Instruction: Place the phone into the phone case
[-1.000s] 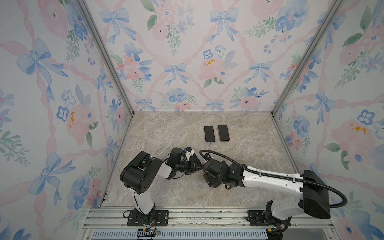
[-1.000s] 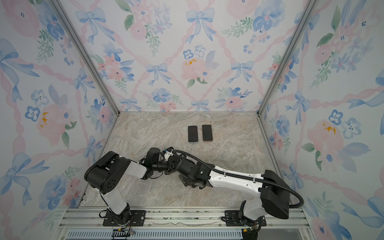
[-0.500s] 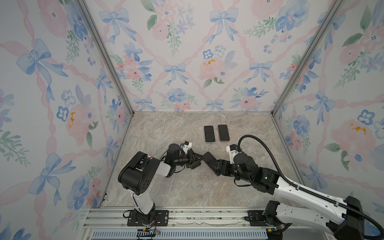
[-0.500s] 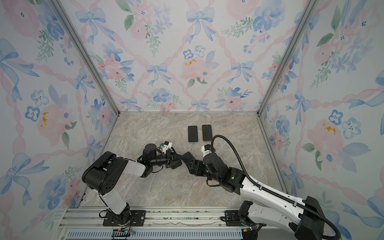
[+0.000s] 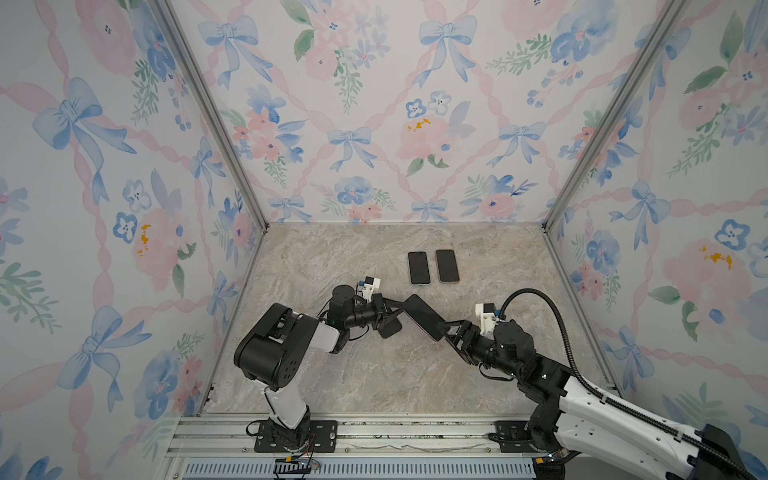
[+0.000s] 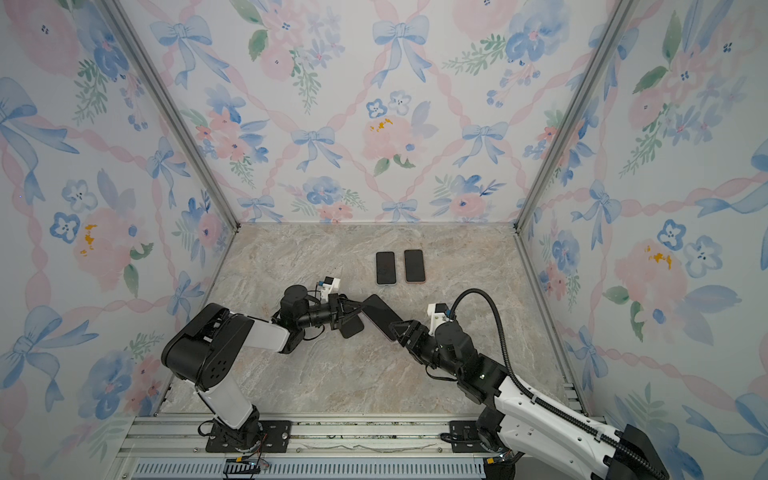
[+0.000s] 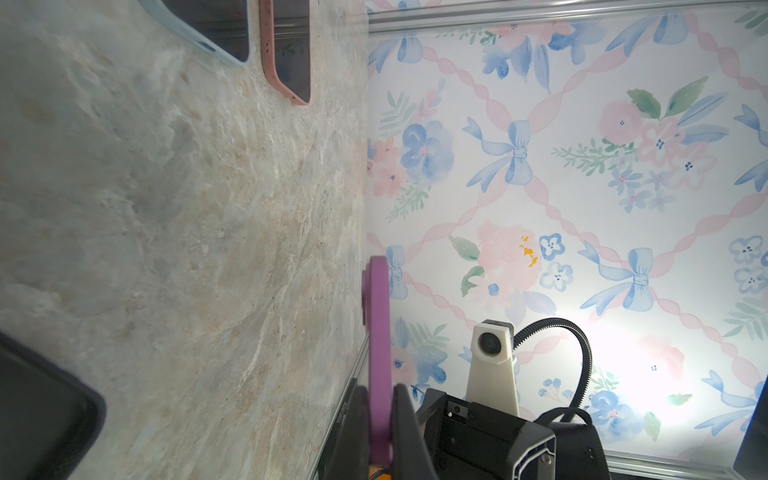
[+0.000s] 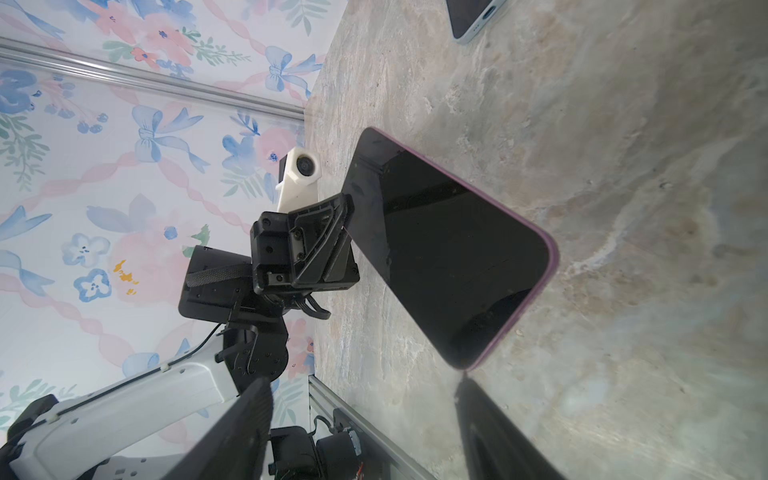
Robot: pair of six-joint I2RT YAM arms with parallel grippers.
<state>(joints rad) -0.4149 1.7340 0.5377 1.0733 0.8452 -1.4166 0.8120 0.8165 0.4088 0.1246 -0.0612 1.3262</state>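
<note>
Purple phone (image 5: 422, 316) — left tool (image 5: 395, 312) pinches, level.

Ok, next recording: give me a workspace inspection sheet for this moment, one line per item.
Surface: marble-pattern table, no spills seen.
Job's things: purple-edged phone held off the table, screen dark; black phone case lying under the left gripper.
Clutter: two cased phones, blue-cased phone and pink-cased phone, side by side towards the back wall, apart from the arms.
Grippers: left gripper shut on the phone's end; right gripper open, jaws just short of the phone's far end, not clamped.
Cables: black corrugated hose arching over the right arm, clear of the phone.
Surroundings: floral wallpaper walls, aluminium frame.
</note>
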